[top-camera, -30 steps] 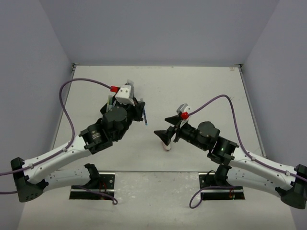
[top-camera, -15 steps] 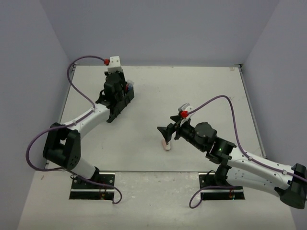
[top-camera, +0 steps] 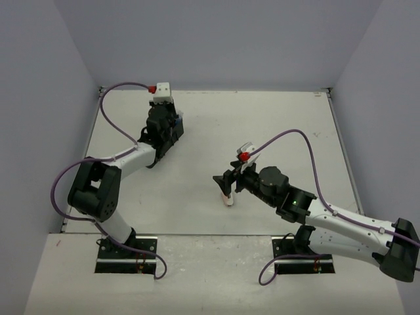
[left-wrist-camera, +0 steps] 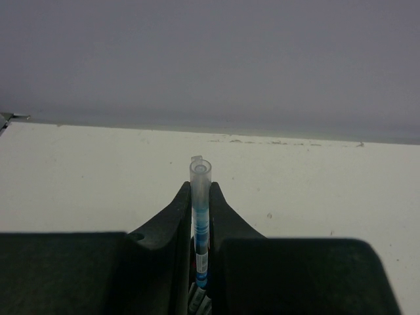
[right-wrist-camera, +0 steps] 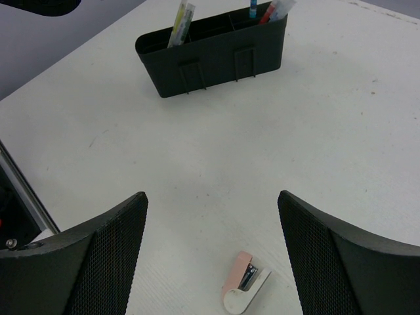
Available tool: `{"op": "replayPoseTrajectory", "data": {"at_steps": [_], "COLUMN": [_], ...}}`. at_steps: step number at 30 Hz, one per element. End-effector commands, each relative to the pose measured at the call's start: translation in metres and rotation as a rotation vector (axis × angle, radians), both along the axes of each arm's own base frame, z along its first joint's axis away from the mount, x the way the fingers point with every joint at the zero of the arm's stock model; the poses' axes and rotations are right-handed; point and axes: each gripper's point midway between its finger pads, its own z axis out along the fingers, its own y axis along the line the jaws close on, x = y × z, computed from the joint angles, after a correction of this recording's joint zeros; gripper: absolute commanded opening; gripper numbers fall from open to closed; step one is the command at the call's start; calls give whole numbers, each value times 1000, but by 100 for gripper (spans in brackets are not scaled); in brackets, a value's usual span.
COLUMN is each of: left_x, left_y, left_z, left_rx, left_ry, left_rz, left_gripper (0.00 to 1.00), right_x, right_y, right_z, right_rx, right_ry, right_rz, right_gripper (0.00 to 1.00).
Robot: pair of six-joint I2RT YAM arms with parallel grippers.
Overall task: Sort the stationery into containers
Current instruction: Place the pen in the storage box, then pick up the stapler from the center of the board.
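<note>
- Left gripper [left-wrist-camera: 200, 189] – closed on a blue pen [left-wrist-camera: 200, 213]. The pen stands upright between the two fingers, and its clear top end pokes out above the fingertips.
- In the top view the left arm reaches out to the far left part of the tabletop [top-camera: 275, 125]. The left gripper [top-camera: 168, 125] sits over a dark mass there. From this angle I cannot tell how much of that mass is gripper and how much is container.
- Right gripper [right-wrist-camera: 211, 197] – wide open and holding nothing, with its fingers [right-wrist-camera: 98, 262] spread well apart above the tabletop.
- Pinkish-white block [right-wrist-camera: 244, 291] – lies flat on the tabletop, below and between the open right fingers, not touching either. A small metal part shows on it.
- The top view shows the same block [top-camera: 228, 199] just under the right gripper [top-camera: 225, 182], near the middle of the tabletop.
- Black organiser [right-wrist-camera: 216, 52] – stands on the tabletop, well apart from the block and on the far side in the right wrist view.
- Yellow marker [right-wrist-camera: 180, 16] – leans in the organiser's left-end compartment.
- Blue pen in the organiser [right-wrist-camera: 252, 8] and red marker [right-wrist-camera: 275, 10] – stick out toward its right end. I cannot tell if they share a compartment.
</note>
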Motion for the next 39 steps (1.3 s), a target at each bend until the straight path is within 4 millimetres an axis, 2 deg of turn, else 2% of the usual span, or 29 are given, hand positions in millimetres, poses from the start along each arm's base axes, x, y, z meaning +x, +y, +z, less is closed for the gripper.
{"op": "replayPoseTrajectory", "data": {"at_steps": [1,5,7,10,12,14,15,17,19,20,21,23,24,27,29,35,39], "left_x": [2,0,-1,-5,-8,-14,-19,-34,-47,-60,-62,-105,-124,-162,-185,-219,-228], "left_y": [7,5,3,5,2,-4,-11,-23,-28,-29,-30,-32,-36,-41,-34,-19,-7], "left_z": [-8,-24,-29,-29,-26,-14,-2,34,49,67,69,87,90,90,77,66,64], "left_rx": [-34,-51,-57,-76,-85,-105,-113,-153,-219,-285,-292,-450,-480,-489,-444,-369,-333], "left_ry": [-26,-6,11,40,45,35,20,-35,-15,-2,0,87,107,126,182,226,232], "left_rz": [29,16,10,15,-5,-44,-98,-189,-217,-232,-239,-287,-336,-415,-418,-433,-405], "left_gripper": [0,0,8,46,61,70,72,76,79,82,82,92,95,100,100,100,100], "right_x": [2,2,2,3,4,5,4,5,5,2,1,-9,-12,-18,-16,-17,-20], "right_y": [7,7,6,7,10,13,9,8,1,-7,-8,-18,-19,-21,-23,-20,-19], "right_z": [16,15,14,13,10,5,-8,-20,-40,-54,-56,-83,-95,-125,-144,-172,-193], "right_rx": [35,32,29,20,0,-38,-79,-113,-188,-230,-235,-286,-313,-394,-458,-536,-575], "right_ry": [-8,-7,-8,3,33,90,149,263,355,433,441,566,606,678,704,744,769], "right_rz": [8,9,6,5,4,-8,-33,-98,-162,-222,-229,-308,-324,-351,-388,-390,-380], "right_gripper": [81,80,80,80,80,79,78,78,78,78,78,77,76,75,75,71,67]}}
